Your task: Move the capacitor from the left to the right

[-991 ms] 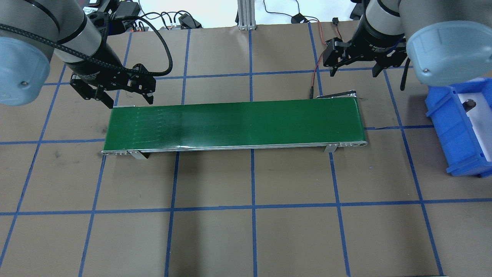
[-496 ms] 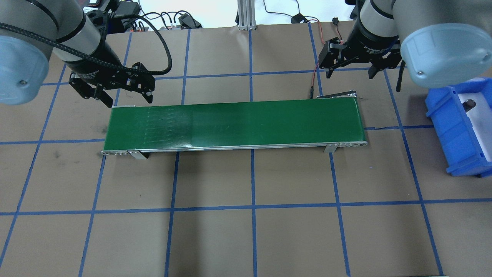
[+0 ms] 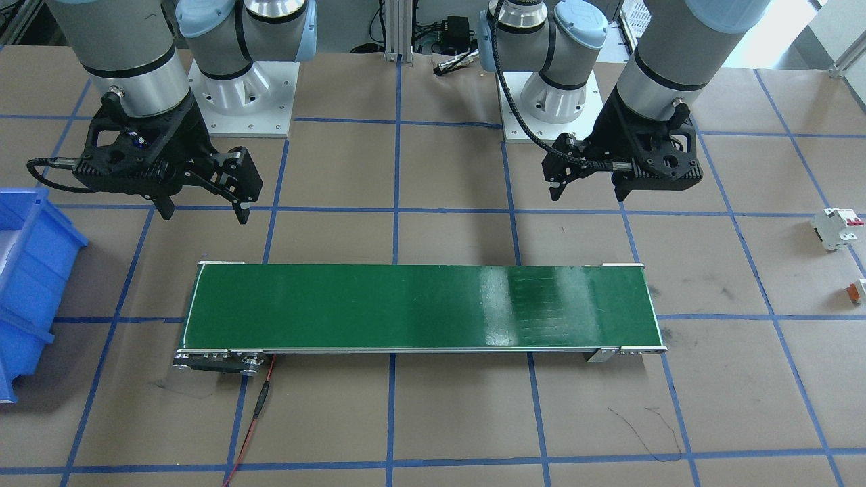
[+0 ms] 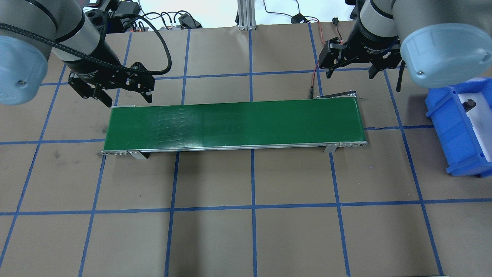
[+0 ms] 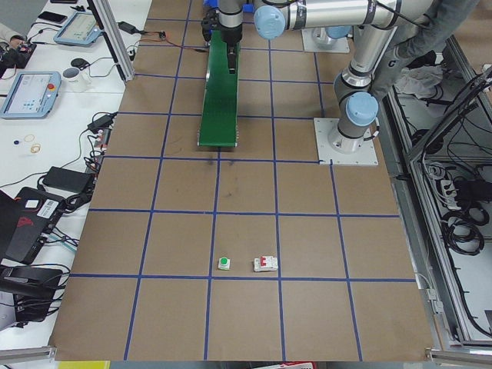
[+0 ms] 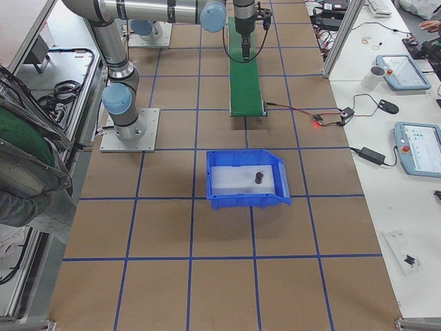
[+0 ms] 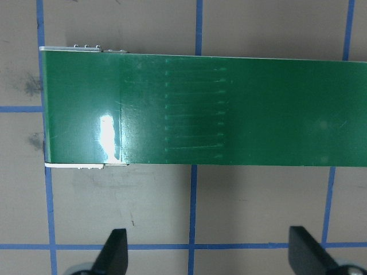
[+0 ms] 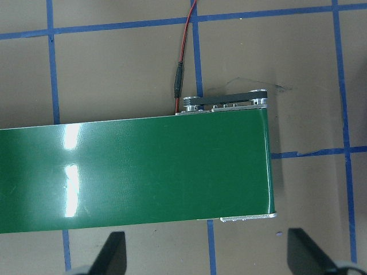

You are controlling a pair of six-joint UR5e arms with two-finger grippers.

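Observation:
The capacitor, a small black cylinder, stands inside the blue bin at the table's right end; it also shows in the exterior right view. My left gripper is open and empty, hovering just behind the left end of the green conveyor belt. My right gripper is open and empty, hovering behind the belt's right end. In the front-facing view the left gripper is on the right and the right gripper on the left. Both wrist views show bare belt.
A white breaker with a red switch and a tiny orange-and-white part lie on the table beyond the belt's left end. A red wire runs to the belt's motor end. The blue bin sits apart from the belt.
My right gripper has shifted slightly to the left. My left gripper has stayed in place. The belt's faint marks have drifted to the right.

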